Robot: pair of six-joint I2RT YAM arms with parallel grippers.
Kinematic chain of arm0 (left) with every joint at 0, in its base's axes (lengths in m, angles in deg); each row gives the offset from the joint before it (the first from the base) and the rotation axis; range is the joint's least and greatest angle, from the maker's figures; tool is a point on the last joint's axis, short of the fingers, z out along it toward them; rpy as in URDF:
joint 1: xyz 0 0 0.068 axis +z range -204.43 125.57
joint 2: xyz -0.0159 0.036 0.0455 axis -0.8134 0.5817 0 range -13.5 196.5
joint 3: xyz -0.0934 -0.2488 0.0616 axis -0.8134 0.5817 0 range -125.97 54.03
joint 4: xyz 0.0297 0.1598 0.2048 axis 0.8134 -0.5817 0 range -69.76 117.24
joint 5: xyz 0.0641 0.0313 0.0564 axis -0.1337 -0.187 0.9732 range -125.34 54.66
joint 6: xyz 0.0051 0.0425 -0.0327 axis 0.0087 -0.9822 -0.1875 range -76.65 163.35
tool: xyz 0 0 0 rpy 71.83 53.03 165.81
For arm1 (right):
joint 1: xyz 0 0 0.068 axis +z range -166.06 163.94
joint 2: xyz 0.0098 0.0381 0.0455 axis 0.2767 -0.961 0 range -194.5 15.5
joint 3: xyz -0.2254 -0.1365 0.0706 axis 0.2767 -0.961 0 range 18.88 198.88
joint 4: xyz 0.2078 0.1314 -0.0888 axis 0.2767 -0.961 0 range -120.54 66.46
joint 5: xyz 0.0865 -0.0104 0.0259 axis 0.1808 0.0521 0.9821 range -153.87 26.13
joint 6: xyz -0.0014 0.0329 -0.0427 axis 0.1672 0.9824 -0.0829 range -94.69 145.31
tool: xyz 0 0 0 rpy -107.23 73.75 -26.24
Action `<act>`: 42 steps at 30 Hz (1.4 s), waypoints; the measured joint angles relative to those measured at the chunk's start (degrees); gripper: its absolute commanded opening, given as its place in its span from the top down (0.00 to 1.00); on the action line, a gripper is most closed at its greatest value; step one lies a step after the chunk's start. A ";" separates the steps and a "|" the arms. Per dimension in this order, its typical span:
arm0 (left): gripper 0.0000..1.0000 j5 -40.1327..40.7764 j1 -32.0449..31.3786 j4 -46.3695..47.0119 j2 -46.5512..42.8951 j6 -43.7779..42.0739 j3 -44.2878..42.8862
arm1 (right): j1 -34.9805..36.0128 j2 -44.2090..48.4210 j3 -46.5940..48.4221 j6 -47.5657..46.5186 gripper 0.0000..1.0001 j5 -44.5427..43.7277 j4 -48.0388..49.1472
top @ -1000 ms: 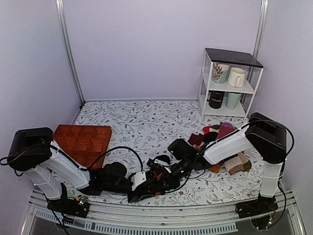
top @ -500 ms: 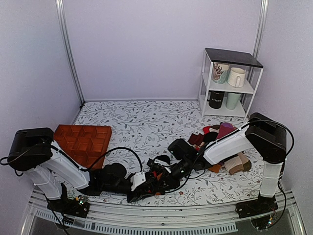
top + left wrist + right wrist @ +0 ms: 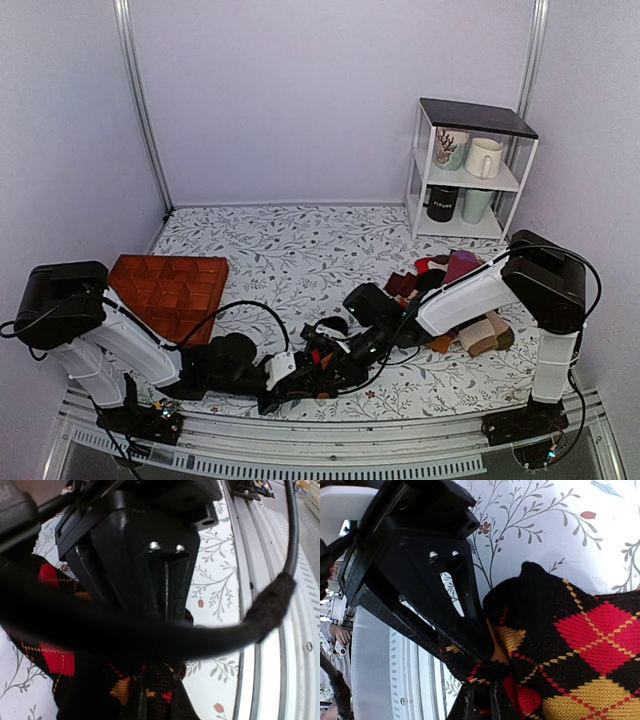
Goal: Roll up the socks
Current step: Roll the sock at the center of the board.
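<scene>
The black argyle socks (image 3: pixel 322 362) with red and orange diamonds lie bunched near the table's front edge, between both grippers. My left gripper (image 3: pixel 298 376) comes in from the left and is shut on the socks' near end. In the left wrist view, its jaws (image 3: pixel 145 702) pinch the knit (image 3: pixel 60 660), and a black cable crosses the frame. My right gripper (image 3: pixel 336 357) comes in from the right and is shut on the same bunch. In the right wrist view, it (image 3: pixel 481 697) grips the fabric (image 3: pixel 580 645) right beside the left gripper's tip.
A red-brown compartment tray (image 3: pixel 170 285) sits at the left. A pile of other socks (image 3: pixel 445 275) and tan socks (image 3: pixel 485 335) lie at the right. A white shelf with mugs (image 3: pixel 465 175) stands at the back right. The metal rail (image 3: pixel 300 455) runs just in front of the grippers.
My left gripper has shifted slightly toward the near left with the sock in it. The right arm has barely moved.
</scene>
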 measured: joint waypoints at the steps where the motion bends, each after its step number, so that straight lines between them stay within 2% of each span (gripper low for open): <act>1: 1.00 -0.13 0.02 0.09 0.11 0.31 0.00 | 0.00 0.00 0.00 0.09 0.81 0.00 -0.02; 8: 1.00 -2.78 1.51 1.03 1.20 5.31 -0.13 | 0.15 1.79 -1.05 0.79 0.64 -3.54 0.81; 14: 1.00 -7.21 3.32 4.13 4.07 13.27 -0.20 | 1.66 14.71 -16.37 -2.32 0.56 -15.61 12.41; 18: 1.00 -10.32 4.28 6.40 5.99 17.38 -0.28 | 3.93 21.44 -23.71 -9.57 0.55 -21.20 19.21; 26: 1.00 -14.80 4.87 10.40 9.60 22.03 -0.81 | 9.16 20.50 -22.75 -21.70 0.55 -26.64 24.33; 38: 1.00 -16.31 5.27 11.76 10.45 23.39 -0.74 | 9.99 14.73 -20.20 -24.76 0.55 -28.20 24.48; 42: 1.00 -16.63 5.42 12.02 10.67 23.52 -0.76 | 10.40 14.14 -20.20 -24.11 0.64 -28.39 23.74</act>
